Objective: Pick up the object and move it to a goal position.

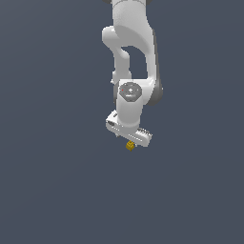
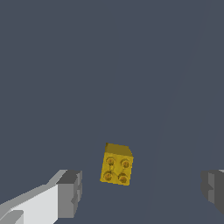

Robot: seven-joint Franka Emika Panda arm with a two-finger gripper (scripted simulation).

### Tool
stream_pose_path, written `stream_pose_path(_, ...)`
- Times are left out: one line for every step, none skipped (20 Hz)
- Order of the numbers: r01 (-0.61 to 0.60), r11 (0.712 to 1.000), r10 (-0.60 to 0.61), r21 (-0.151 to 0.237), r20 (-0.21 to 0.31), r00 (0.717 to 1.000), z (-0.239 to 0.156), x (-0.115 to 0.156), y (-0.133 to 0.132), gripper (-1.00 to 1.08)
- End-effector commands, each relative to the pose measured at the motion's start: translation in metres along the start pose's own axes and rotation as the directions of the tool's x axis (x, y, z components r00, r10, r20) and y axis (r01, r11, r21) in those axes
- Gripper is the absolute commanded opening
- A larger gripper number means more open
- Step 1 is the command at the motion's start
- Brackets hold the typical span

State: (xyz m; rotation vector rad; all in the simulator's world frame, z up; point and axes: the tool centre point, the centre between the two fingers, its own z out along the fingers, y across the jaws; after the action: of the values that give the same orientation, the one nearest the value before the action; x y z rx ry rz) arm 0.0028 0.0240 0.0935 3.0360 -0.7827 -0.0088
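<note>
1. Wrist view: gripper [image 2: 142, 192] spread wide, nothing clamped; grey fingertips [image 2: 70, 192] at both sides of frame.
2. Yellow cube [image 2: 116, 165] lies between the jaws, nearer one finger, touching neither; four round marks on the face toward cam.
3. Exterior view: white arm [image 1: 131, 57] reaches down; cube [image 1: 130, 145] sits just under the gripper [image 1: 129, 138], on flat grey-blue floor [image 1: 57, 190].
</note>
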Motion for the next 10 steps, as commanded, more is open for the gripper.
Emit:
stream_pose_path(-0.05,0.999,0.05,0.003,-0.001,0.999,0.006,-0.002,-0.004,1.0)
stream_pose_path(-0.066,0.998,0.066,0.004,-0.001,0.998,0.009,-0.003,-0.006,1.0)
stream_pose_path(-0.081,0.997,0.081,0.004,-0.002,0.997,0.011,-0.003,-0.007,1.0)
stream_pose_path(-0.095,0.996,0.095,0.005,-0.002,0.996,0.013,-0.004,-0.008,1.0)
stream_pose_path(-0.107,0.994,0.107,0.006,-0.002,0.994,0.014,-0.005,-0.009,1.0)
stream_pose_path(-0.118,0.993,0.118,0.006,-0.002,0.993,0.016,-0.005,-0.01,1.0)
stream_pose_path(-0.127,0.992,0.127,0.007,-0.002,0.992,0.017,-0.006,-0.011,1.0)
stream_pose_path(-0.136,0.991,0.136,0.007,-0.002,0.991,0.018,-0.006,-0.011,1.0)
stream_pose_path(-0.143,0.99,0.143,0.007,-0.002,0.99,0.019,-0.006,-0.012,1.0)
stream_pose_path(-0.149,0.989,0.149,0.008,-0.003,0.989,0.02,-0.007,-0.012,1.0)
